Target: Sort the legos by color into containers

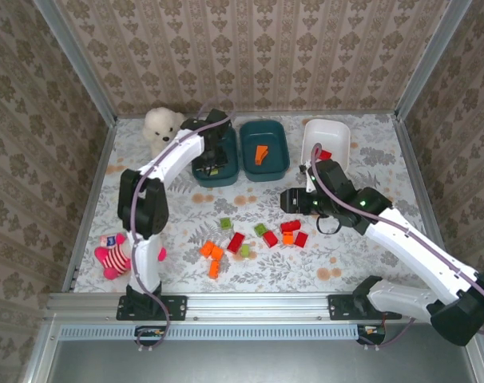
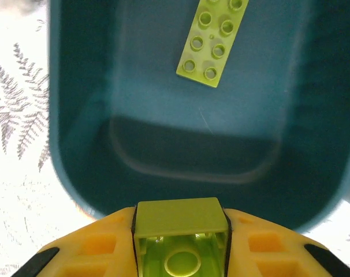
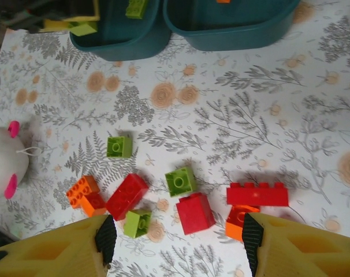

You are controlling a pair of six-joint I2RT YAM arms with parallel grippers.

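Left gripper (image 2: 181, 259) clamped on green lego (image 2: 178, 219) over teal tub (image 2: 77, 144), right gripper (image 3: 179, 239) half open, red lego (image 3: 194, 212) just ahead of its gap

From overhead the light is soft and even: the bench (image 1: 182, 223) is bright without glare, and the bricks (image 1: 236, 242) throw faint, short shadows. In the left wrist view the bench washes out to white, the teal tub (image 2: 77, 115) darkens toward its near wall, and the closest green brick (image 2: 178, 222) is blurred. In the right wrist view a long red brick (image 3: 257, 194) casts a soft shadow, and the yellow fingers (image 3: 302, 248) are out of focus.
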